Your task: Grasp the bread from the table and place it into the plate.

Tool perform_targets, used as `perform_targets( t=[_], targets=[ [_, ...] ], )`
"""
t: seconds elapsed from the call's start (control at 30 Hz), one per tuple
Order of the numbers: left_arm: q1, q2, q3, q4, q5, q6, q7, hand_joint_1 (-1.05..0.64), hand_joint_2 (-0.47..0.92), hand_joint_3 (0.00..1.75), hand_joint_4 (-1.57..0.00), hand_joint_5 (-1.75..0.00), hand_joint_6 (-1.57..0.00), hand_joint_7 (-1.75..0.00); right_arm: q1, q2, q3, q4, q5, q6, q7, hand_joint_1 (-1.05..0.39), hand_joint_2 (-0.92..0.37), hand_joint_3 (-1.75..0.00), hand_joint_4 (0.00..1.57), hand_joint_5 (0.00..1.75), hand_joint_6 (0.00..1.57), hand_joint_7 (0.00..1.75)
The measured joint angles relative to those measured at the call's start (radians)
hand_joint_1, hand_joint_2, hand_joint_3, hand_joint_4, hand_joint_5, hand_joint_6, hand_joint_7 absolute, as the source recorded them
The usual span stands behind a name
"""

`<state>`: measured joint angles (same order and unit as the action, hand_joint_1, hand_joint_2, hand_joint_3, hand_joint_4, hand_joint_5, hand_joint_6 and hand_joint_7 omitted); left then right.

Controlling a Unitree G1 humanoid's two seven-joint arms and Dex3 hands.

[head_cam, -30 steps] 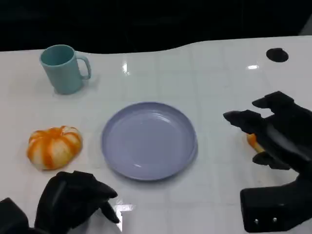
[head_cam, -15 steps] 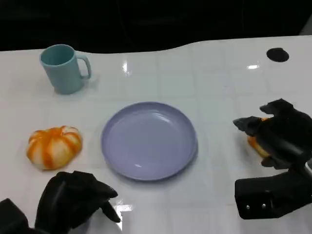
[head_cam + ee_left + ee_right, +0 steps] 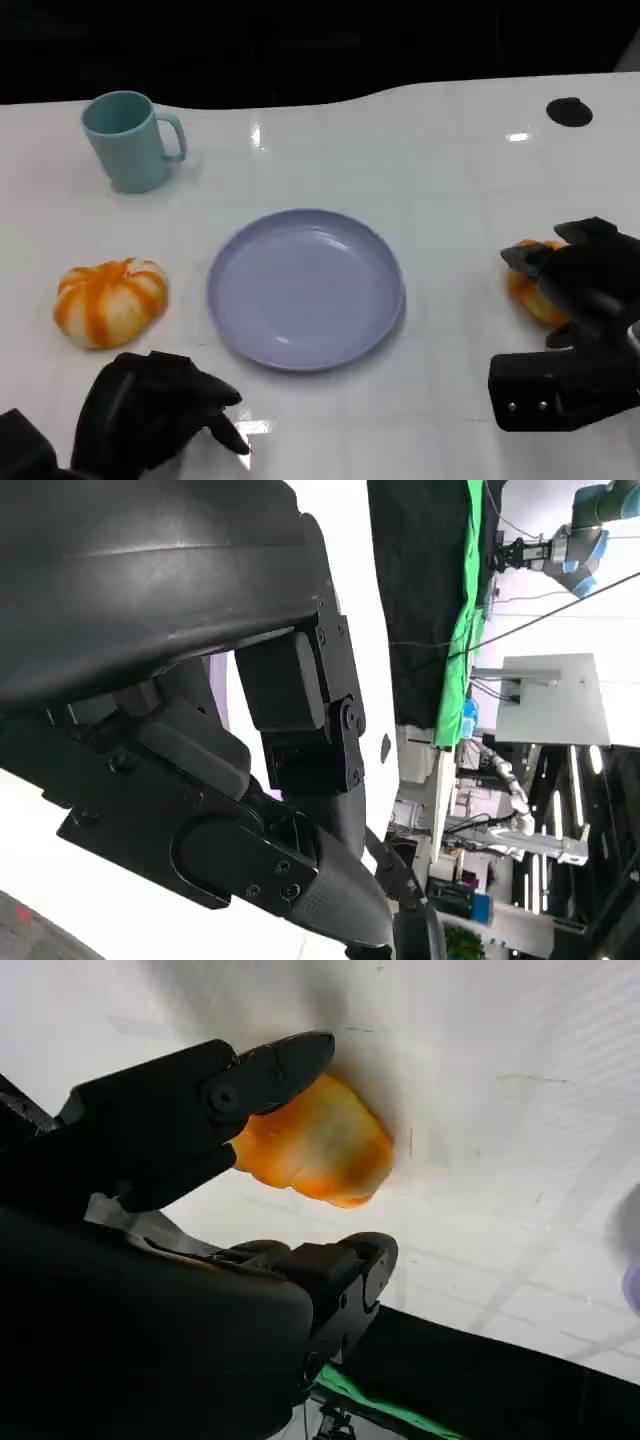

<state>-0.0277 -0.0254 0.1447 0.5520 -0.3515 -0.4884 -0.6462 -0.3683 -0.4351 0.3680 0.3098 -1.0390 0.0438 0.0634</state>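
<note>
Two hands sit nearest: the left hand [image 3: 150, 410], lower left, curled on nothing; the right hand [image 3: 585, 285], lower right, fingers cupping the bread [image 3: 527, 292] on the desk [image 3: 440, 160], grip unconfirmed. Mid-frame, the plate [image 3: 305, 288] waits.

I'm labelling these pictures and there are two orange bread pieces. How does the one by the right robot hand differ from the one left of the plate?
The orange bread by the right robot hand is partly hidden under black fingers; the orange-and-white striped round bun lies fully exposed, with the left robot hand nearer the camera, apart from it. The first sits right of the lavender round plate, the bun left. The first looks plain orange, the bun pumpkin-ribbed. Both rest on the white table, outside the plate.
</note>
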Motion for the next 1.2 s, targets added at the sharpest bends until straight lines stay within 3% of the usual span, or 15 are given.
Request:
perform_targets(
  t=[0.57, 0.67, 0.8, 0.83, 0.87, 0.9, 0.93, 0.97, 1.03, 1.07, 1.1, 1.13, 1.2],
  targets=[
    [0.008, 0.000, 0.000, -0.008, -0.002, 0.006, 0.000, -1.05, 0.77, 0.00, -1.57, -0.50, -1.57, -0.13, -0.129, 0.033, 0.075, 0.295, 0.070, -0.008, -0.130, -0.41, -0.82, -0.01, 0.28, 0.07, 0.33, 0.01],
    [0.010, 0.000, 0.000, -0.009, -0.002, 0.009, 0.000, -1.05, 0.78, 0.00, -1.57, -0.49, -1.57, -0.13, -0.155, 0.046, 0.079, 0.356, 0.093, -0.015, -0.157, -0.34, -0.83, -0.01, 0.39, 0.10, 0.39, 0.03],
    [0.011, 0.000, 0.000, -0.010, -0.002, 0.010, 0.000, -1.05, 0.78, 0.00, -1.57, -0.48, -1.57, -0.13, -0.190, 0.066, 0.082, 0.456, 0.126, -0.059, -0.242, -0.22, -0.84, 0.00, 0.76, 0.15, 0.65, 0.06],
    [0.011, 0.000, 0.000, -0.010, -0.002, 0.010, 0.000, -1.05, 0.78, 0.00, -1.57, -0.48, -1.57, -0.13, -0.200, 0.071, 0.083, 0.482, 0.131, -0.070, -0.266, -0.17, -0.83, 0.00, 0.96, 0.23, 0.79, 0.08],
    [0.011, 0.000, 0.000, -0.010, -0.002, 0.011, 0.000, -1.05, 0.77, 0.00, -1.57, -0.48, -1.57, -0.13, -0.210, 0.076, 0.086, 0.510, 0.134, -0.085, -0.293, -0.15, -0.83, 0.00, 1.06, 0.27, 0.87, 0.09],
    [0.011, 0.000, 0.000, -0.011, -0.002, 0.011, 0.000, -1.05, 0.77, 0.00, -1.57, -0.47, -1.57, -0.13, -0.220, 0.079, 0.088, 0.537, 0.137, -0.103, -0.324, -0.13, -0.82, 0.00, 1.08, 0.59, 1.02, 0.09],
    [0.011, 0.000, 0.000, -0.012, -0.002, 0.011, 0.000, -1.05, 0.78, 0.00, -1.57, -0.47, -1.57, -0.13, -0.229, 0.081, 0.092, 0.566, 0.140, -0.125, -0.363, -0.14, -0.84, -0.01, 1.00, 1.08, 1.17, 0.08],
    [0.012, 0.000, 0.000, -0.012, -0.002, 0.011, 0.000, -1.05, 0.78, 0.00, -1.57, -0.47, -1.57, -0.13, -0.237, 0.081, 0.097, 0.590, 0.141, -0.144, -0.395, -0.14, -0.86, -0.01, 0.97, 1.32, 1.24, 0.07],
    [0.012, 0.000, 0.000, -0.012, -0.002, 0.011, 0.000, -1.05, 0.78, 0.00, -1.57, -0.46, -1.57, -0.13, -0.259, 0.082, 0.110, 0.639, 0.142, -0.176, -0.447, -0.15, -0.89, -0.01, 0.90, 1.62, 1.35, 0.11],
    [0.013, 0.000, 0.000, -0.013, -0.002, 0.011, 0.000, -1.05, 0.77, 0.00, -1.57, -0.45, -1.57, -0.13, -0.268, 0.082, 0.116, 0.660, 0.141, -0.188, -0.470, -0.15, -0.90, -0.01, 0.88, 1.68, 1.29, 0.31],
    [0.013, 0.000, 0.000, -0.014, -0.002, 0.011, 0.000, -1.05, 0.78, 0.00, -1.57, -0.45, -1.57, -0.13, -0.275, 0.083, 0.124, 0.679, 0.140, -0.198, -0.495, -0.15, -0.91, -0.01, 0.86, 1.71, 1.11, 0.69],
    [0.014, 0.000, 0.000, -0.016, -0.002, 0.012, 0.000, -1.05, 0.78, 0.00, -1.57, -0.45, -1.57, -0.12, -0.281, 0.083, 0.133, 0.698, 0.138, -0.208, -0.521, -0.16, -0.91, -0.01, 0.85, 1.73, 1.00, 0.85],
    [0.016, 0.000, 0.000, -0.020, -0.002, 0.012, 0.000, -1.05, 0.78, 0.00, -1.57, -0.45, -1.57, -0.12, -0.289, 0.083, 0.147, 0.721, 0.137, -0.222, -0.556, -0.16, -0.91, -0.01, 0.85, 1.74, 0.95, 0.98]
  ],
)
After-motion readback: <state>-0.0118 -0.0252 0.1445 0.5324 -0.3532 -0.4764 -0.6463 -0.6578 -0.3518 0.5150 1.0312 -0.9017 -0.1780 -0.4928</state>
